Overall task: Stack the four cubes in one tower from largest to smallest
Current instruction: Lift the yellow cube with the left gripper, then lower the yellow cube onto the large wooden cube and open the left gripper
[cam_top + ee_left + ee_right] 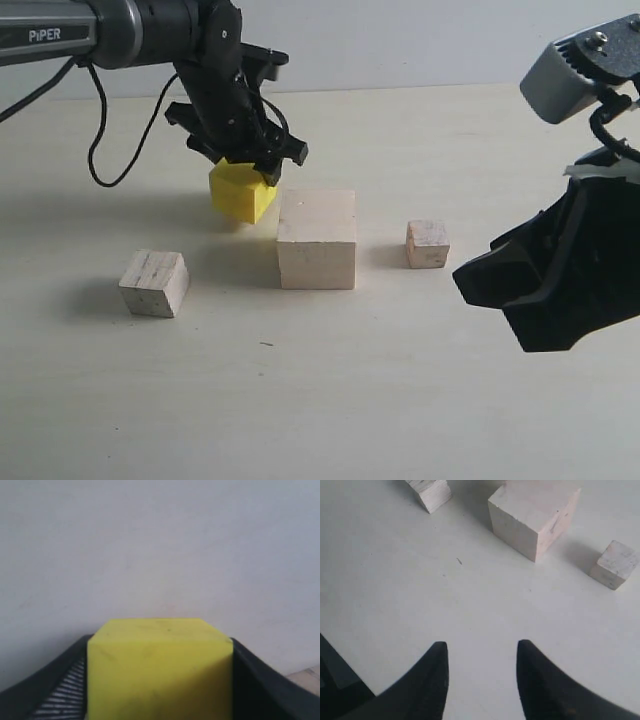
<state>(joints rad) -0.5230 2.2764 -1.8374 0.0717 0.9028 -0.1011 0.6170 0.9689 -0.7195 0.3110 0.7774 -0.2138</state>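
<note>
Step 1 of 3 — the left gripper (246,162) clamps the yellow cube (243,192), tilted and seemingly off the table (380,400), just beside the large block (317,240). Next: rise, centre over the block's top, level out. The right gripper (481,645) hangs empty, jaws apart — the medium cube (154,283) and small cube (427,244) lie untouched.

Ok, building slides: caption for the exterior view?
Left gripper holds the yellow cube beside the large block; medium cube and smallest cube wait.
</note>
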